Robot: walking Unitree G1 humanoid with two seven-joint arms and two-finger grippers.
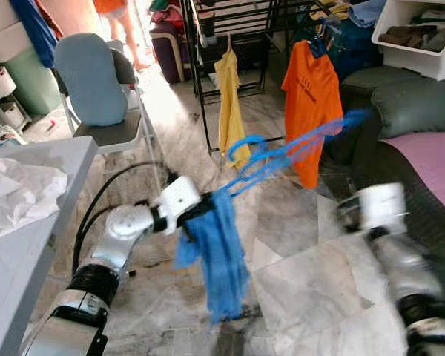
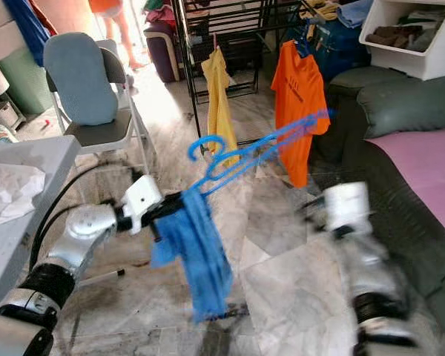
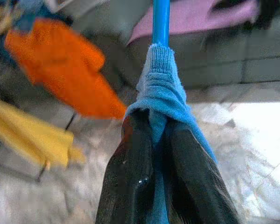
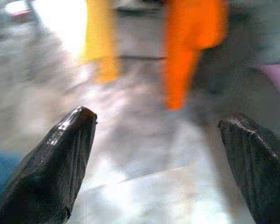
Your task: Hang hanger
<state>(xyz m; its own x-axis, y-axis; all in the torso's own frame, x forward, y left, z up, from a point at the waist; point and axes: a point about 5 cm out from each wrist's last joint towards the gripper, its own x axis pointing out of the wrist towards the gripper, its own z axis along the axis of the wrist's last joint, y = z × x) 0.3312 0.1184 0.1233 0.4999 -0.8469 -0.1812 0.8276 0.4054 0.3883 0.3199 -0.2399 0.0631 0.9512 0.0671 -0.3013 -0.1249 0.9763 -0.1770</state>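
Observation:
My left gripper is shut on a blue hanger with a blue cloth draped over it. The hanger's hook points up and its bar stretches to the right, blurred. In the left wrist view the two black fingers squeeze the blue cloth around the hanger bar. My right gripper is open with nothing between its fingers; its white wrist is at the right, blurred. A black drying rack stands ahead with a yellow garment and an orange shirt hanging on it.
A grey folding chair stands at the left, next to a grey table bearing white cloth. A dark sofa with a pink cover lies at the right. A person's legs are at the back. The floor is marble tile.

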